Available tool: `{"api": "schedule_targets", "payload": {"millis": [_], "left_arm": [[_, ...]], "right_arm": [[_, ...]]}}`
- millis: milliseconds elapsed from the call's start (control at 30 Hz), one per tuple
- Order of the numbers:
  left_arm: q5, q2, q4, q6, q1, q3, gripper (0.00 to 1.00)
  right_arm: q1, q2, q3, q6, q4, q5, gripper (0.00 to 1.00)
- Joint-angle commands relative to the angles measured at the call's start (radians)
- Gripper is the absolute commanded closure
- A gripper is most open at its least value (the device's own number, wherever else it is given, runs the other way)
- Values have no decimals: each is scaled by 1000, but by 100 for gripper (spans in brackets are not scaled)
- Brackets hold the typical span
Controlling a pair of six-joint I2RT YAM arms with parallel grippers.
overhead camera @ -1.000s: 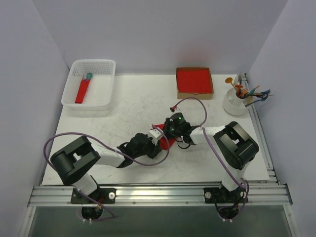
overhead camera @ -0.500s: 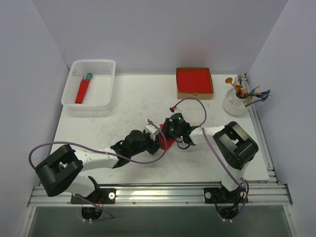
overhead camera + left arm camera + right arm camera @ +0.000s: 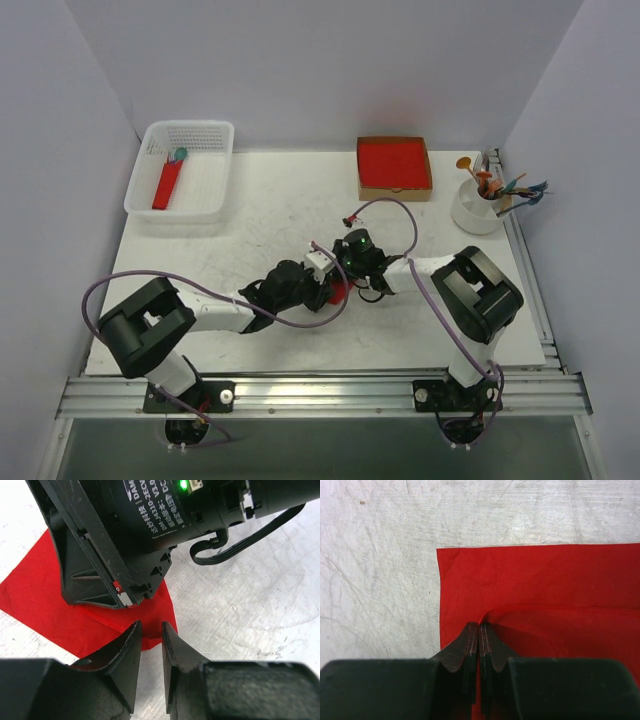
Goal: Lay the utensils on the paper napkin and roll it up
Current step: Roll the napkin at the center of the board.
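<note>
The right end effector (image 3: 479,630) clamps shut on a raised fold of the paper napkin (image 3: 545,580), spread on the surface (image 3: 380,555) just ahead of it; the left end effector (image 3: 150,635), narrowly parted and empty, hovers at its corner; limp, tearable paper likely wants gentle edge pinches.

Left tool (image 3: 150,628): jaws slightly apart, tips over the napkin's near corner.
Paper napkin (image 3: 42,602): red, lying on the white counter (image 3: 250,605).
Right arm (image 3: 125,535): black, pinching a fold of the napkin.

My left gripper (image 3: 149,630) and right gripper (image 3: 479,628) crowd each other mid-table over the paper napkin (image 3: 545,575). A basket (image 3: 182,170) blocks far left, a box (image 3: 394,167) and cup (image 3: 476,210) far right; the bare table (image 3: 280,200) between them gives passage.
</note>
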Motion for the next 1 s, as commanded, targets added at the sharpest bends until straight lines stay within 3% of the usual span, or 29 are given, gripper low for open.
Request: {"api": "schedule_targets", "payload": {"millis": [0,633,967], "left_arm": [[28,29,74,18,-4,37,69],[43,167,223,-43,-41,-77,74],[23,152,197,-38,-53,-65,75]], "right_arm": [[8,9,20,-13,-15,-1,100],[6,35,50,-16,-37,-4,100],[5,43,58,-21,-43,-2,100]]}}
